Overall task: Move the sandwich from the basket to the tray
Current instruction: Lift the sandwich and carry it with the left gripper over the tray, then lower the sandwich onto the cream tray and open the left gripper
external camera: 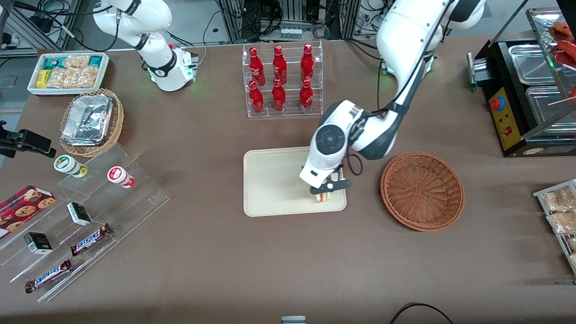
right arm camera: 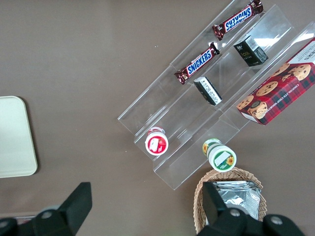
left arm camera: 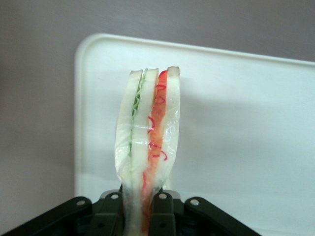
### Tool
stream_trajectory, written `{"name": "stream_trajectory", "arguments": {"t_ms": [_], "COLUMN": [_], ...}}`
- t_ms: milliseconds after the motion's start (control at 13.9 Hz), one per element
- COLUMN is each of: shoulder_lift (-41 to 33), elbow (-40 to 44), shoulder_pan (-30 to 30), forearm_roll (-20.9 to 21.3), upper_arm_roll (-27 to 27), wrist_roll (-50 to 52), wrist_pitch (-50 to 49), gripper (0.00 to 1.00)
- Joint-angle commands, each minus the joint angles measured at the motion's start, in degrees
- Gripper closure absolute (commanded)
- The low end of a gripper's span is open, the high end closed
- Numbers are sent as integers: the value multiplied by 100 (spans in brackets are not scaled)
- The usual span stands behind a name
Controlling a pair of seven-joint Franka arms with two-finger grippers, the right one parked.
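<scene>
The sandwich [left arm camera: 147, 147], a wedge wrapped in clear film, is clamped between the two fingers of the left gripper [external camera: 325, 191], which press on its bread faces. In the wrist view its long axis runs straight out from the fingers, with the cut edge facing the camera: a green layer toward one face, red and orange toward the other, pale bread between and outside. In the front view the sandwich appears below the gripper at the tray [external camera: 274, 180], over the tray corner that is nearest the front camera and nearest the basket [external camera: 422, 191]; whether it touches the tray surface cannot be told. The basket sits on the brown table [external camera: 288, 270] just beside the tray, toward the working arm's end, and holds nothing visible. A clear rack of red bottles [external camera: 281, 81] stands farther from the front camera than the tray.
</scene>
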State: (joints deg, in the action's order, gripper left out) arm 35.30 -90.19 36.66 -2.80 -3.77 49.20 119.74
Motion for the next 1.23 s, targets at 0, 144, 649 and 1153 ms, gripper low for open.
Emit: {"name": "stream_trajectory", "arguments": {"t_ms": [0, 144, 649, 1153], "shoulder_lift": [433, 495, 899, 540], "elbow": [651, 705, 907, 1363], "shoulder_pan": [289, 411, 482, 473], "forearm_roll": [-36, -36, -36, 34], "upper_arm_roll": [78, 78, 78, 96], "wrist_roll": [422, 467, 740, 652], "wrist_pitch": [-100, -83, 110, -353], "gripper": [100, 100, 100, 0]}}
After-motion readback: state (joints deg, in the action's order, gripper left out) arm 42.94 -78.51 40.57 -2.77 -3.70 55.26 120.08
